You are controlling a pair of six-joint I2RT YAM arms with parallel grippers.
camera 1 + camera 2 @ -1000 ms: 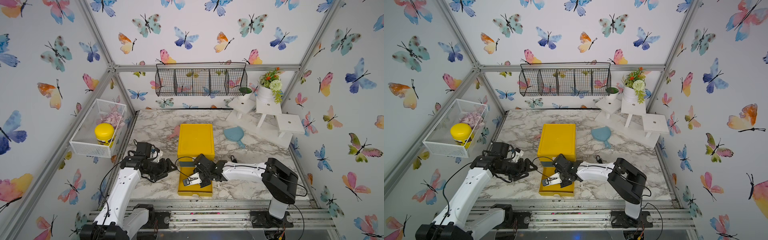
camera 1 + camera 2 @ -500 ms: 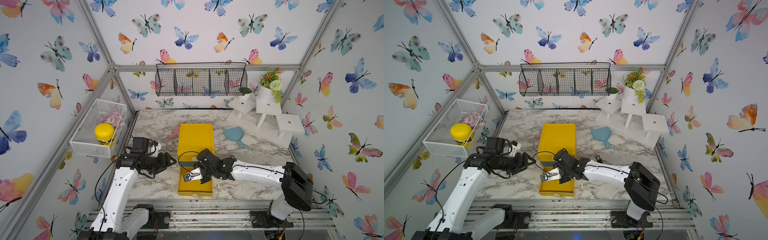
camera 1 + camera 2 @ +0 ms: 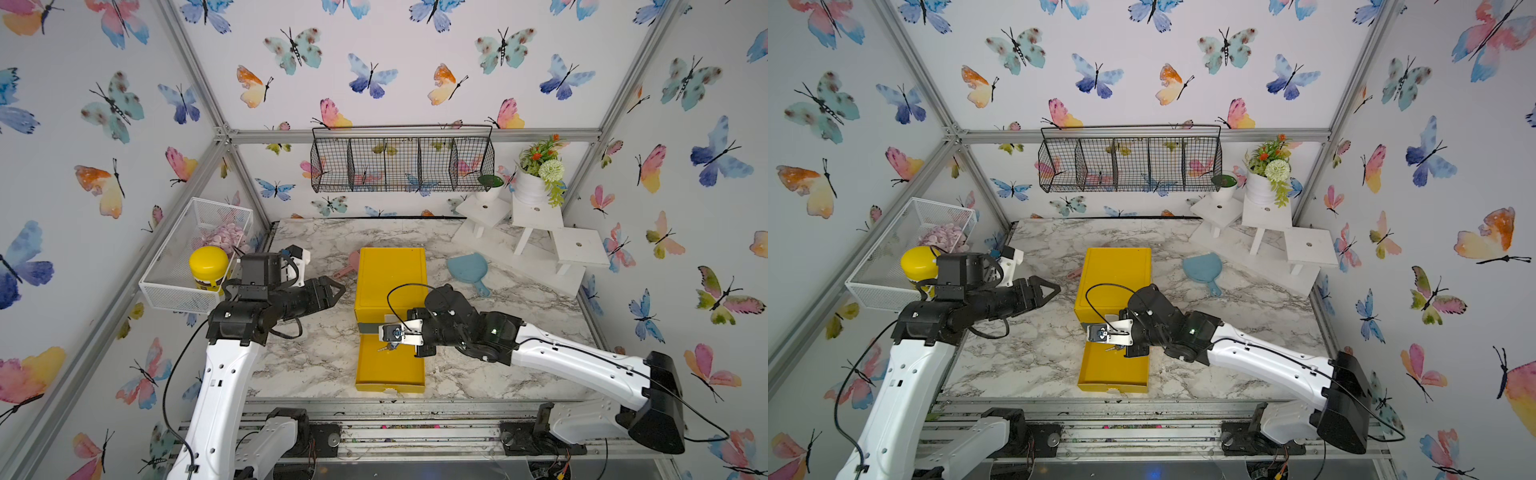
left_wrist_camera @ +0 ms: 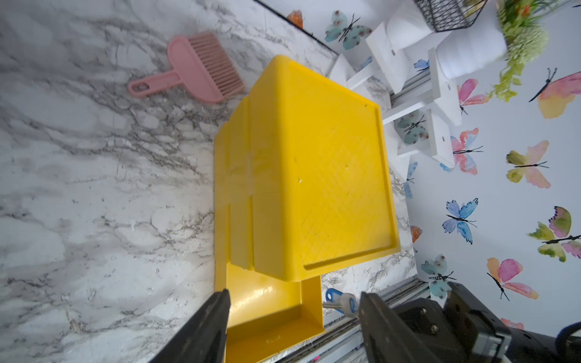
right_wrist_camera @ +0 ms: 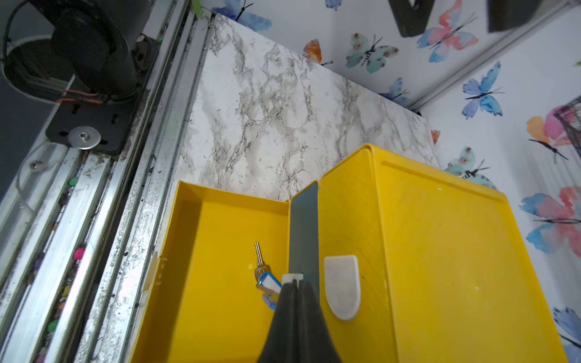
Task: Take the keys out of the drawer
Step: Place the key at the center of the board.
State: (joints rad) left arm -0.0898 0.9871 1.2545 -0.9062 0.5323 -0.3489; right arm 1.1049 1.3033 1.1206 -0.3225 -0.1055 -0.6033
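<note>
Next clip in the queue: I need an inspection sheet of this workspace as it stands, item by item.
Surface: marble tabletop carrying a yellow drawer unit.
Job's things: drawer pulled open; keys with a blue tag dangle above it; the drawer floor in view is otherwise bare.
Clutter: pink brush and blue dustpan on either side of the unit.
Grippers: left gripper jaws open, empty, beside the unit; right gripper jaws shut on the keys.
Cables: black cable loop above the right wrist; another cable hangs along the left arm.
Surroundings: black wire basket, white mesh basket with a yellow-lidded jar, white stand with potted flowers.
</note>
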